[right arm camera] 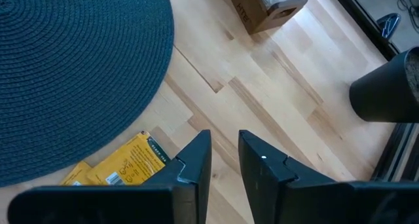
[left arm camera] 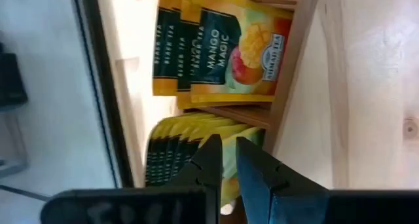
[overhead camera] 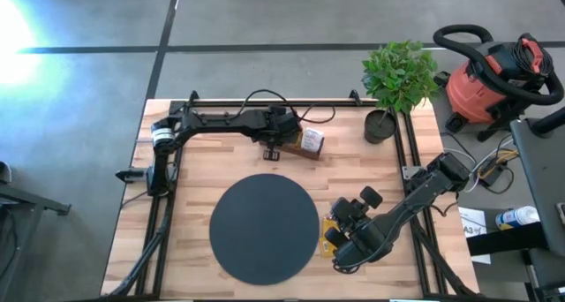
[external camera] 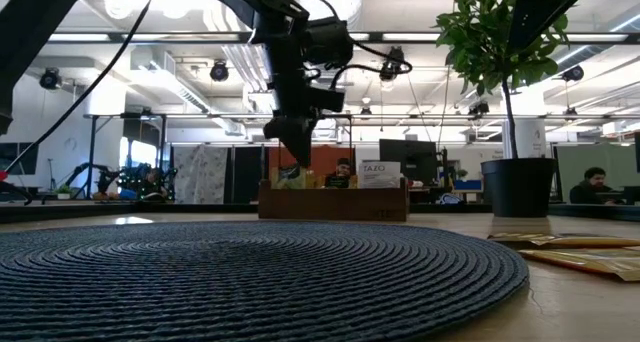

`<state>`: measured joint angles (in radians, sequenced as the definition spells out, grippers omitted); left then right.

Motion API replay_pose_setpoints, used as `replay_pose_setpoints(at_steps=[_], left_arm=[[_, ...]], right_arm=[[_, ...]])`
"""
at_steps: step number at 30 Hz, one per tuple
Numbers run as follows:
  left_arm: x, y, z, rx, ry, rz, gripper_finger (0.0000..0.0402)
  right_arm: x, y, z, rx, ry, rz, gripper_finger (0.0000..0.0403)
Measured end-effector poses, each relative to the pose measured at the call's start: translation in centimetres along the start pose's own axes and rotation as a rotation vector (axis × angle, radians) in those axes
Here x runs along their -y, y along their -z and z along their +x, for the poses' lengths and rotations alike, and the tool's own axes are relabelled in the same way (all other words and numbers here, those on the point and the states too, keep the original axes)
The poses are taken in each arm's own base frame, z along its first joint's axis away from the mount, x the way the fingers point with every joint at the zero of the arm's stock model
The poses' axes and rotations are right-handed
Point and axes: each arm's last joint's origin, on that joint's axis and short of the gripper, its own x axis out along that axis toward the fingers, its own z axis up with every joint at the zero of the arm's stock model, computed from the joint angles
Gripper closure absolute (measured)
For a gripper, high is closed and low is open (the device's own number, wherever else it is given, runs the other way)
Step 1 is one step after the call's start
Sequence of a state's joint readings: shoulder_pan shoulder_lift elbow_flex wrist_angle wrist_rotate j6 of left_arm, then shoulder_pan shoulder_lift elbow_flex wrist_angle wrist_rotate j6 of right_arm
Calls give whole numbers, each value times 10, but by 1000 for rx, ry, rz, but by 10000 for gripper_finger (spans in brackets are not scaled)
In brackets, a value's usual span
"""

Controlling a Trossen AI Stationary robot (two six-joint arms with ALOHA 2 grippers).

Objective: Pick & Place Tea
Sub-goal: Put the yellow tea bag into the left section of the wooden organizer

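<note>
Round, dark woven-ribbed mat (overhead camera: 264,224) lay on pale planked wooden surface (overhead camera: 353,174); brown rectangular wooden tray (left arm camera: 288,67) held flat yellow paper tea sachets (left arm camera: 226,50) upright; left gripper (left arm camera: 226,160) over them, barely parted, grasping nothing visible; two more yellow sachets (right arm camera: 121,164) lay beside mat under right gripper (right arm camera: 224,155), slightly parted, empty.

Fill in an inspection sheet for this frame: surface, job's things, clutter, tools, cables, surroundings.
Surface: wooden table with a dark round mat in the middle.
Job's things: yellow tea sachets lie on the table beside the mat; more sachets stand in the wooden tray.
Clutter: potted plant at the far right corner.
Tools: left tool over the tray's sachets, fingers nearly together, nothing visibly gripped; right tool high above the loose sachets, narrow gap, empty.
Cables: black cable looping over the left arm.
Surroundings: red shop vacuum; people at desks behind.
</note>
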<state>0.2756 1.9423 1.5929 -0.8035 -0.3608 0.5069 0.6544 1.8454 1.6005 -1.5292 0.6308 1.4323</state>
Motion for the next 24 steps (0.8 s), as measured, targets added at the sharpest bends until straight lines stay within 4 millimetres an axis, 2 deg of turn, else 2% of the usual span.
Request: replay_pose_setpoints(at_steps=[4,8,12,15,18,24], left_arm=[[0,-1,2,18,-4,-46,362],[-13,-7,-18,132,-73,-164,362],[-39,-5,-44,265,-249,-467,362],[-50,9,-42,297,-265,-701,362],[-43,24,-34,302,-251,-843,362],[-13,57,-31,429,-218,-1061,362]], right_arm=[[0,0,0,0,0,-1,329],[0,0,0,0,0,-3,332],[0,0,0,-1,3,-1,333],[0,0,0,-1,3,6,333],[0,1,0,-1,5,24,333],[1,9,3,0,22,53,333]])
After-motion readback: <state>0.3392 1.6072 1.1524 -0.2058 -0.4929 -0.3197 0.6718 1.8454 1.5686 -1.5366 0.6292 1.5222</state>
